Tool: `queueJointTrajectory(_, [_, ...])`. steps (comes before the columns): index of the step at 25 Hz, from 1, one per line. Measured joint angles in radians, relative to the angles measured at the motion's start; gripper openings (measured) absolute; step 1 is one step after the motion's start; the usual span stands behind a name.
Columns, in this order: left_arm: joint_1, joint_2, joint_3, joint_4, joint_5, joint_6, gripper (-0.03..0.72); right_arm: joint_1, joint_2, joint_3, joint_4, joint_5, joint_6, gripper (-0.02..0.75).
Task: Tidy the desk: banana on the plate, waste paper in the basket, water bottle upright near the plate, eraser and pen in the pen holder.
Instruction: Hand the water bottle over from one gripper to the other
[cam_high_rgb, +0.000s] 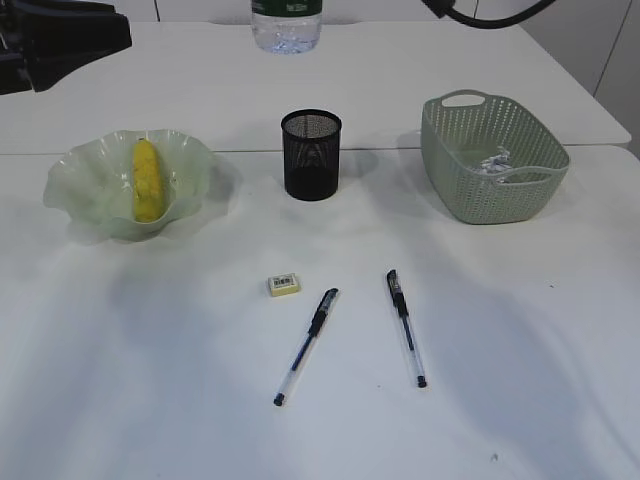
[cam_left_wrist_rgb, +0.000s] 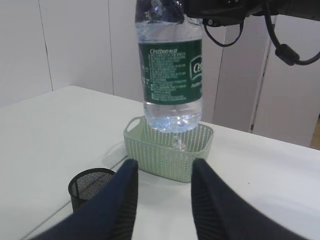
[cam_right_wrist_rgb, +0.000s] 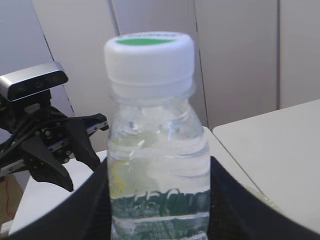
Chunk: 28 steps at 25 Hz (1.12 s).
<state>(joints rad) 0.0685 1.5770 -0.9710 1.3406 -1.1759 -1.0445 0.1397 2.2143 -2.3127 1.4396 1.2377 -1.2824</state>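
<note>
I am in the water-bottle step: my right tool (cam_right_wrist_rgb: 160, 200) is clamped round the shoulder of the water bottle (cam_right_wrist_rgb: 156, 150), its dark jaws pressed against both sides above the label, and the bottle hangs upright, well above the tabletop (cam_high_rgb: 500, 400), behind the pen holder (cam_high_rgb: 311, 154). My left tool (cam_left_wrist_rgb: 162, 200) holds nothing, its fingers standing parted with only air between them, looking across at the bottle. The banana (cam_high_rgb: 146, 178) already lies in the plate (cam_high_rgb: 70, 185), left of the pen holder, and the waste paper (cam_high_rgb: 493, 162) sits inside the basket (cam_high_rgb: 490, 195), right of the pen holder. The eraser (cam_high_rgb: 284, 285) and two pens (cam_high_rgb: 306, 346) lie flat in front of the pen holder, not yet put away. As I judge it, the next move calls for carrying the bottle leftwards through the air to my left tool, closing the left fingers on it, then easing the jaws apart without tipping it. The dark green label bears white lettering that looks like "Cestbon"; the small print beneath is too fine to read, and the cap top shows a green disc
</note>
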Motion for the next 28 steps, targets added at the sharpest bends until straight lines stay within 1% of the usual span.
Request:
queueJointTrajectory(3, [0.000,0.000,0.000,-0.006,0.000,0.000,0.305,0.034,0.000,0.000,0.000,0.000,0.020,0.344])
queueJointTrajectory(8, [0.000,0.000,0.000,-0.078,0.000,0.000,0.499,0.071,0.000,0.000,0.000,0.000,0.045,0.344])
queueJointTrajectory(9, [0.000,0.000,0.000,-0.091,0.000,0.000,0.530,0.077,0.000,0.000,0.000,0.000,0.047,0.344])
queueJointTrajectory(11, [0.000,0.000,0.000,-0.120,0.000,-0.007,0.564,0.089,0.000,0.000,0.002,0.000,0.055,0.344])
queueJointTrajectory(14, [0.000,0.000,0.000,-0.136,0.000,-0.040,0.583,0.102,0.000,0.000,0.002,0.000,0.062,0.344])
queueJointTrajectory(18, [-0.006,0.000,0.000,-0.138,0.000,-0.071,0.587,0.124,0.000,0.000,0.002,0.000,0.065,0.344])
queueJointTrajectory(20, [-0.024,0.002,0.000,-0.140,0.000,-0.074,0.588,0.133,0.000,0.000,-0.001,0.000,0.065,0.344])
queueJointTrajectory(26, [-0.113,0.002,0.000,-0.162,0.000,-0.076,0.588,0.152,0.000,0.000,-0.027,0.000,0.078,0.344])
queueJointTrajectory(28, [-0.130,0.002,0.000,-0.169,0.005,-0.076,0.588,0.159,0.000,0.000,-0.027,0.000,0.092,0.344])
